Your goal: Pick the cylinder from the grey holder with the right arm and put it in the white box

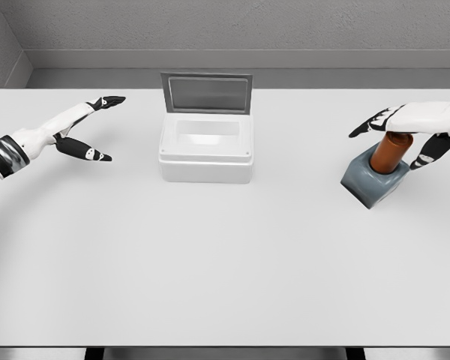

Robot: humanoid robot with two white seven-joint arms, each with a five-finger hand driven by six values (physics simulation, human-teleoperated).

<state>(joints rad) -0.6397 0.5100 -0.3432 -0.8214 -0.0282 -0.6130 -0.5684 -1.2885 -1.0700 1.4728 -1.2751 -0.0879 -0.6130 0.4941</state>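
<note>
**Right hand over the cylinder, which stands in its holder**

The brown cylinder (396,152) stands upright in the grey holder (370,180) at the right side of the white desk (225,262). Its lower part is sunk in the holder and cannot be seen; its top is covered by the right hand (405,131), so whether palm and cylinder touch cannot be told. The right hand comes in from the right edge, where the arm is cut off by the frame. Its dark fingers (367,124) reach out to the left past the cylinder, and the thumb (433,150) hangs down on the cylinder's right side, apart from it. The fingers are spread around the cylinder rather than clamped on it.

The white box (206,154) sits at the far middle of the desk, well apart from the holder, its grey lid (206,94) standing open at the back. The inside looks pale and shallow; its floor is hard to make out.

The left hand (90,127) hovers at the far left over the desk, fingers and thumb spread wide, holding nothing. Its forearm runs off the left edge.
</note>
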